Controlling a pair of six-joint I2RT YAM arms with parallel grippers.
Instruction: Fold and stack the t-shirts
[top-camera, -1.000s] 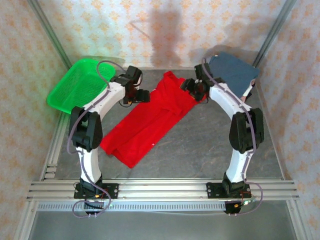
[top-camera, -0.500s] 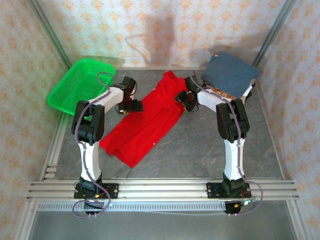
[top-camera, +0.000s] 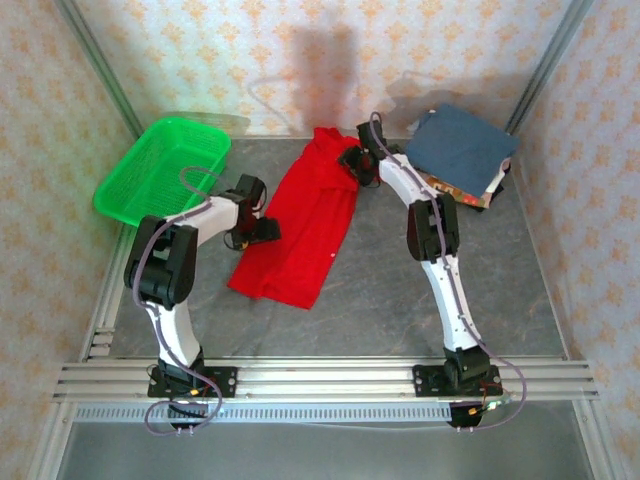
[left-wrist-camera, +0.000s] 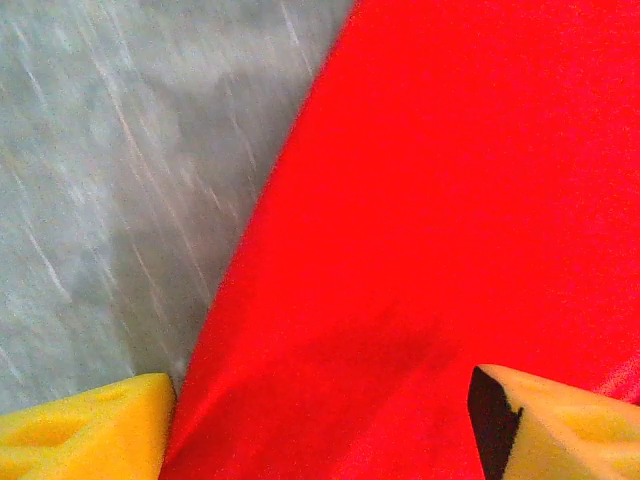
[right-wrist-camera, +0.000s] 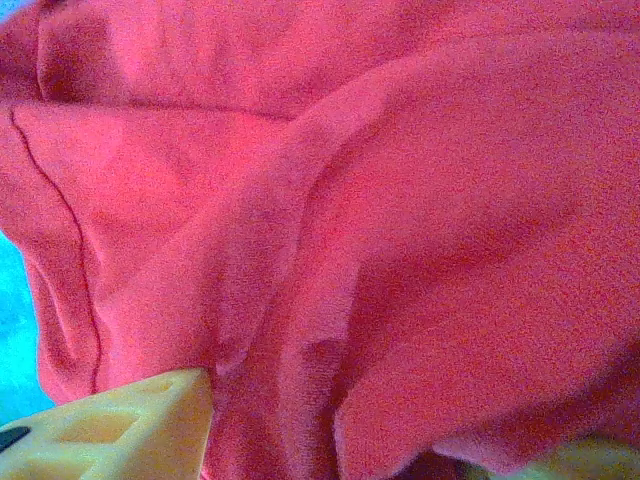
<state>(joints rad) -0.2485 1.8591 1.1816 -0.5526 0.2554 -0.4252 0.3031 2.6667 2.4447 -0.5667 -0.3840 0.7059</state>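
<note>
A bright red t-shirt (top-camera: 305, 220) lies lengthwise on the grey table, its top end near the back wall. My left gripper (top-camera: 262, 228) is low over its left edge. In the left wrist view that gripper (left-wrist-camera: 320, 425) is open, its yellow fingers (left-wrist-camera: 85, 430) wide apart over smooth red cloth (left-wrist-camera: 430, 200). My right gripper (top-camera: 352, 162) is at the shirt's upper right. There its fingers (right-wrist-camera: 120, 430) enclose a bunched fold of the red cloth (right-wrist-camera: 360, 250). A folded slate-blue t-shirt (top-camera: 462, 140) tops a patterned stack (top-camera: 455, 190) at the back right.
A green mesh basket (top-camera: 150, 180) leans at the back left corner. Patterned walls and metal posts close in the table on three sides. Aluminium rails (top-camera: 320, 378) run along the near edge by the arm bases.
The red shirt has swung from a diagonal to nearly lengthwise, its top end shifting left toward the back wall. The right gripper moved back and left with it; the left gripper slid nearer and left.
</note>
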